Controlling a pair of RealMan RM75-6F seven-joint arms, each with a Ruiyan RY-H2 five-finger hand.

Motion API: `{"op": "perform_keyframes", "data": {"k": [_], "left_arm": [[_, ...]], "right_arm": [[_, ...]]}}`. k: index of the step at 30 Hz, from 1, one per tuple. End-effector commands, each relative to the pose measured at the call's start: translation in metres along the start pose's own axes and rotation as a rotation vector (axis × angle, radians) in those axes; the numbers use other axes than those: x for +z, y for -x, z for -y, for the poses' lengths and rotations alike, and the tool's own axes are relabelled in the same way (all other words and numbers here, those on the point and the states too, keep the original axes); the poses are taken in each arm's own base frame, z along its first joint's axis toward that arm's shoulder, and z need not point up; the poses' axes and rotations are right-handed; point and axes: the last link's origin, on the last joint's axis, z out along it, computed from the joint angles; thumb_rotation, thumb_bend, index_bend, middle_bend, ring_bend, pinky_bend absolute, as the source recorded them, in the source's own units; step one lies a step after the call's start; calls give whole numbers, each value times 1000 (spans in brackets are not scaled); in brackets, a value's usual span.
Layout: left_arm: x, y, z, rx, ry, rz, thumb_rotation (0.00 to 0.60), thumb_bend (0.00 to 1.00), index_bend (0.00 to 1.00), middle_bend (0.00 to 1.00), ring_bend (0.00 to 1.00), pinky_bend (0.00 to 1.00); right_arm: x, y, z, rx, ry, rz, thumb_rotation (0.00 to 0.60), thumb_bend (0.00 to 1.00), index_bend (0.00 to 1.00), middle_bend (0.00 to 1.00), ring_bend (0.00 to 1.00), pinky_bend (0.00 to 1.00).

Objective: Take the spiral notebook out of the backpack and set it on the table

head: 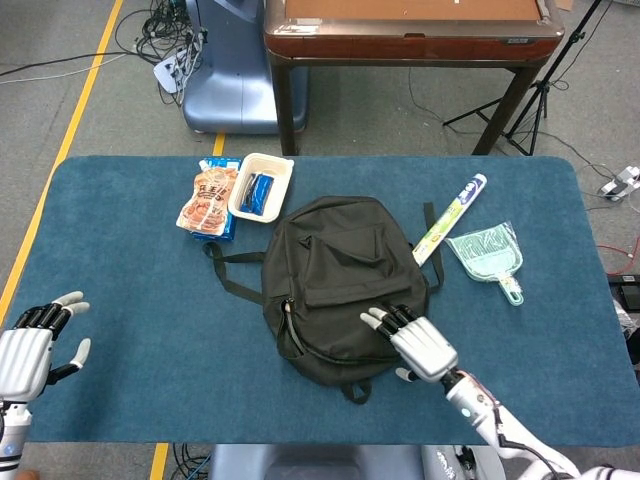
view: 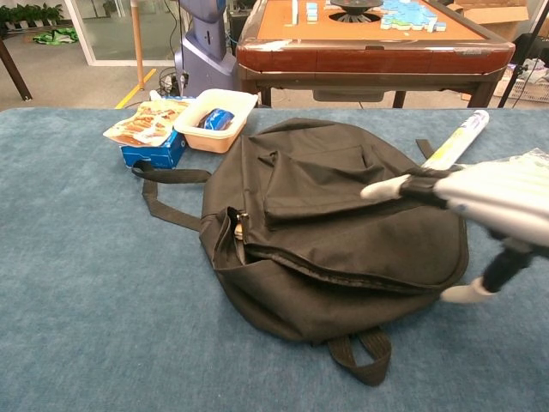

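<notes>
A black backpack (head: 340,285) lies flat in the middle of the blue table (head: 130,250), its side zipper gaping a little at the left (view: 236,232). No spiral notebook shows in either view. My right hand (head: 418,340) hovers open over the backpack's lower right part, fingers spread and pointing left; in the chest view the right hand (view: 467,193) reaches in from the right above the bag. My left hand (head: 30,340) is open near the table's front left corner, apart from everything.
A snack packet (head: 207,198) on a blue box and a white tray (head: 260,185) sit at the back left. A rolled tube (head: 450,218) and a green dustpan (head: 487,255) lie right of the bag. A wooden table (head: 410,30) stands behind.
</notes>
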Motion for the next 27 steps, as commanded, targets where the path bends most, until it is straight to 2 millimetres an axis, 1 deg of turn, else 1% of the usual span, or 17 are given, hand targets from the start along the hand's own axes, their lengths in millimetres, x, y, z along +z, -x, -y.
{"op": "perform_keyframes", "data": {"k": [1,6,9,13,19,24,27], "left_arm": [[-1,-1,2,0,-4,0,600,353,288,226,252,220],[-4,-2,5,-4,-12,-2,600,353,288,226,252,220],[-4,-2,7,-4,-14,1,600,353,288,226,252,220],[-5,-3,7,-4,-13,0,600,353,288,226,252,220],[-5,-3,6,-4,-10,0,600,353,288,226,252,220],[-4,-2,5,-4,-6,3,600,353,288,226,252,220],[-3,-1,5,-5,-6,7,600,353,288,226,252,219]], "right_arm": [[27,11,13,-33,-27,11,600,31,23,63,0,145],[49,15,25,-40,-42,-10,600,32,22,60,0,143],[57,14,26,-36,-38,-25,600,41,21,60,0,143],[65,12,22,-31,-23,-38,600,73,22,61,0,143],[65,4,17,-6,-10,-44,600,128,22,67,0,143],[55,-4,8,-11,5,-27,600,202,22,77,0,143],[53,-7,2,-18,21,-20,600,268,22,87,0,143]]}}
